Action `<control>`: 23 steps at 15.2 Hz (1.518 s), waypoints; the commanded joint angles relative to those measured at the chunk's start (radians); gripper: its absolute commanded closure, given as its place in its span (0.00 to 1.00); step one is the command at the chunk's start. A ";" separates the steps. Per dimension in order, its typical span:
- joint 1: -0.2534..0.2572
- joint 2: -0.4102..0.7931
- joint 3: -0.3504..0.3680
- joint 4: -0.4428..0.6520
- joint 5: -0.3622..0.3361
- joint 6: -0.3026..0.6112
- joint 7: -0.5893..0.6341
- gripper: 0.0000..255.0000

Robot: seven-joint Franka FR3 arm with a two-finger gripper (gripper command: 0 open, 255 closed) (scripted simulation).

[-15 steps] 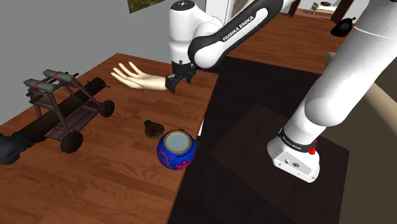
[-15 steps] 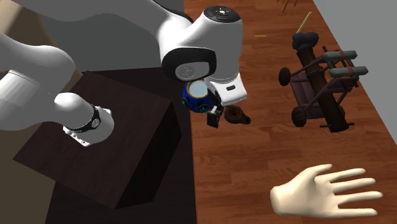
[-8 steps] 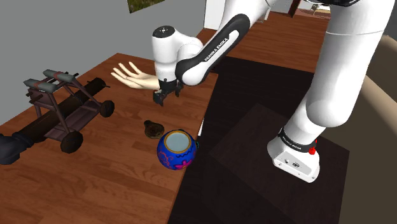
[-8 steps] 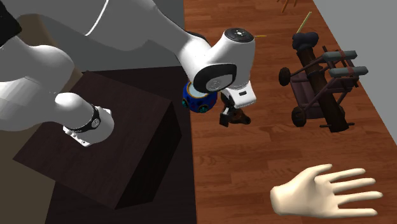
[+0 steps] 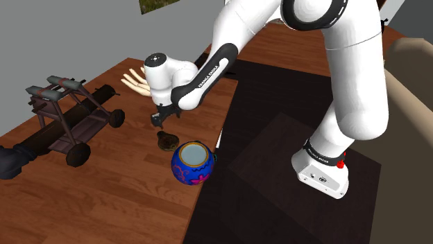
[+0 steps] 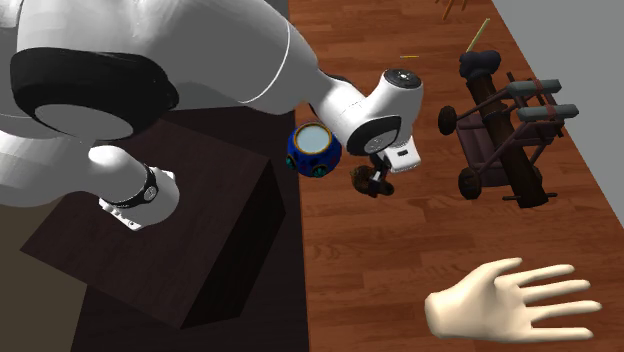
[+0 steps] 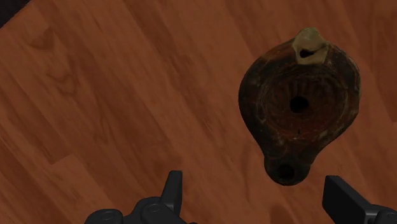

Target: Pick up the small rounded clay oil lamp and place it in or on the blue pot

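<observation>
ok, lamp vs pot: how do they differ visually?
The oil lamp is dark brown; the pot is blue with coloured patterns. The lamp is low and smaller; the pot taller and round. The lamp's top has small holes; the pot a wide open mouth. Both sit on the wooden table.

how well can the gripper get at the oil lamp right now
Probably yes: the open gripper hangs just above the dark oil lamp with nothing between them, and the blue pot stands off to one side.
</observation>
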 commanded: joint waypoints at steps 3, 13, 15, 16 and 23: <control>0.062 0.159 -0.026 0.161 -0.021 -0.015 0.036 0.00; 0.092 0.310 -0.060 0.280 -0.044 0.017 0.048 0.00; 0.092 0.310 -0.060 0.280 -0.044 0.017 0.048 0.00; 0.092 0.310 -0.060 0.280 -0.044 0.017 0.048 0.00; 0.092 0.310 -0.060 0.280 -0.044 0.017 0.048 1.00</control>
